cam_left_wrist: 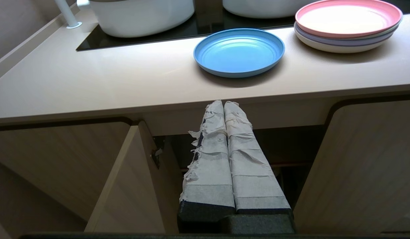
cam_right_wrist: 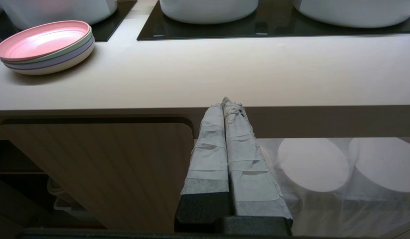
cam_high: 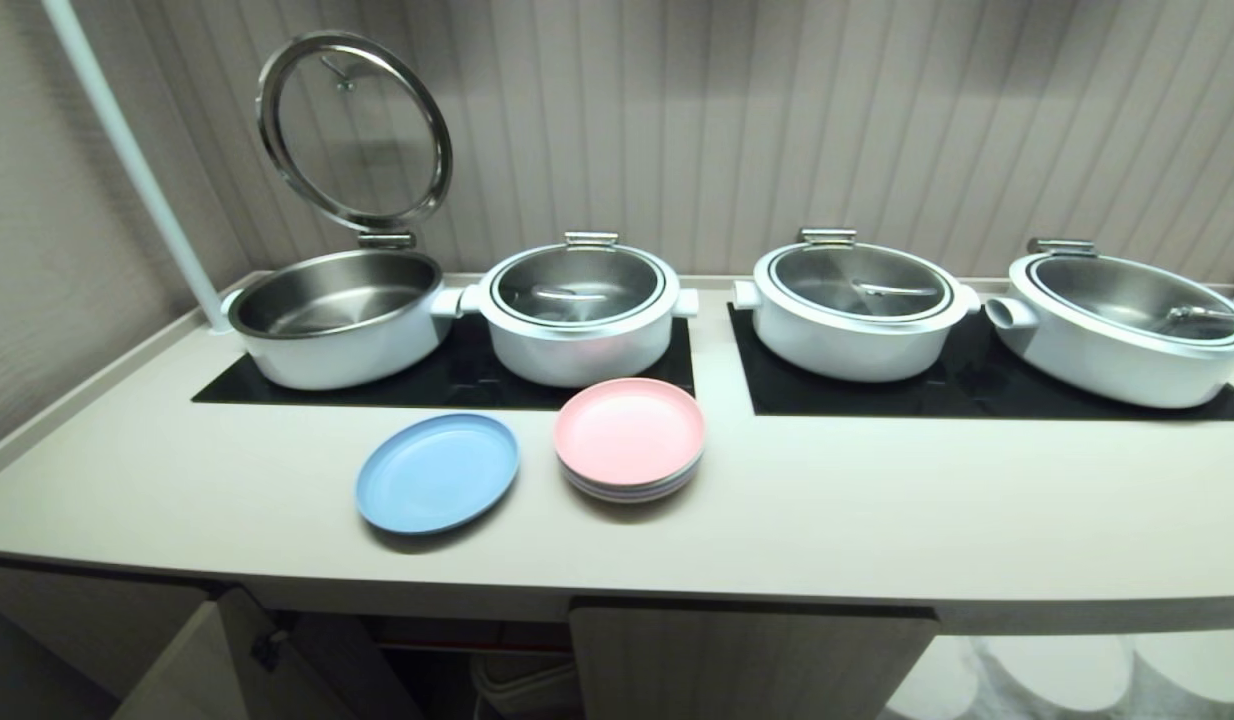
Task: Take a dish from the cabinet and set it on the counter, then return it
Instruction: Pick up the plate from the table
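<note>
The blue dish (cam_high: 437,472) (cam_left_wrist: 239,51) lies flat on the cream counter (cam_high: 877,520) (cam_left_wrist: 92,86), left of a pink-topped stack of plates (cam_high: 629,438). Below the counter the cabinet (cam_high: 747,660) has its left door (cam_left_wrist: 132,179) swung open on a dark inside. Neither arm shows in the head view. My left gripper (cam_left_wrist: 224,103) is shut and empty, held low in front of the open cabinet, below the counter's edge. My right gripper (cam_right_wrist: 226,102) is shut and empty too, in front of the closed cabinet door (cam_right_wrist: 102,172).
Four white pots (cam_high: 575,315) stand on black mats (cam_high: 447,380) along the back; the leftmost one (cam_high: 337,318) has its glass lid (cam_high: 354,130) raised. A white pole (cam_high: 137,170) rises at the back left. Pale round shapes (cam_right_wrist: 313,164) lie on the floor at the right.
</note>
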### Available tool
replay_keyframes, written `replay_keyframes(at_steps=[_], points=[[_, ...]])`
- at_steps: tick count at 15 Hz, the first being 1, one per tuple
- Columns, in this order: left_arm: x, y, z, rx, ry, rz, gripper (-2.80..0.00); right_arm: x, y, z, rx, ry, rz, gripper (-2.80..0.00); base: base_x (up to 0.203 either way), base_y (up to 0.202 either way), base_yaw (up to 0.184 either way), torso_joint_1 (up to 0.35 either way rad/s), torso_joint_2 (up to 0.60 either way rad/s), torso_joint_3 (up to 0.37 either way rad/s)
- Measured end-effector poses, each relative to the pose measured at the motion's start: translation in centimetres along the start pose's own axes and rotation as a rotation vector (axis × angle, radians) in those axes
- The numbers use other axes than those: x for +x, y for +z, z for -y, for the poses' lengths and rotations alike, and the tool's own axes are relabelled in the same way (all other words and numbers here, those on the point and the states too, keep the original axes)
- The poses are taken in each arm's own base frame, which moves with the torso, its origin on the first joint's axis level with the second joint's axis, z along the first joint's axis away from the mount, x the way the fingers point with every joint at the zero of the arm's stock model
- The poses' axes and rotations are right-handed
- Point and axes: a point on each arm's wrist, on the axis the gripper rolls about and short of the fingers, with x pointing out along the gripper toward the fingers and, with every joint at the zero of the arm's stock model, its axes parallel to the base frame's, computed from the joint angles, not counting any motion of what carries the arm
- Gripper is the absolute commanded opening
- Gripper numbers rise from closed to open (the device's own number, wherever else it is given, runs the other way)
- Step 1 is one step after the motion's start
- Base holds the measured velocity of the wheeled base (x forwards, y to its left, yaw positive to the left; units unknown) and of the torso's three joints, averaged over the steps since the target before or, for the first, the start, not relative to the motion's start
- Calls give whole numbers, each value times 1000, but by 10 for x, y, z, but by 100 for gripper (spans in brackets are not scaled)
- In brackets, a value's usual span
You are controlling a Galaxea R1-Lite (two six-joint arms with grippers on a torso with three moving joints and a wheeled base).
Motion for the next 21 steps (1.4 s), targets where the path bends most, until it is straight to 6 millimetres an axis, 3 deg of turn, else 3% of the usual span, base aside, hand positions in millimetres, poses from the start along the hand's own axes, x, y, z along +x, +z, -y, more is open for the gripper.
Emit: replay_keyframes(at_steps=[21], points=[[0,0,0,-4,1,0,-280,0,0,0,0,0,0,-280,0,0,0,0,0,0]])
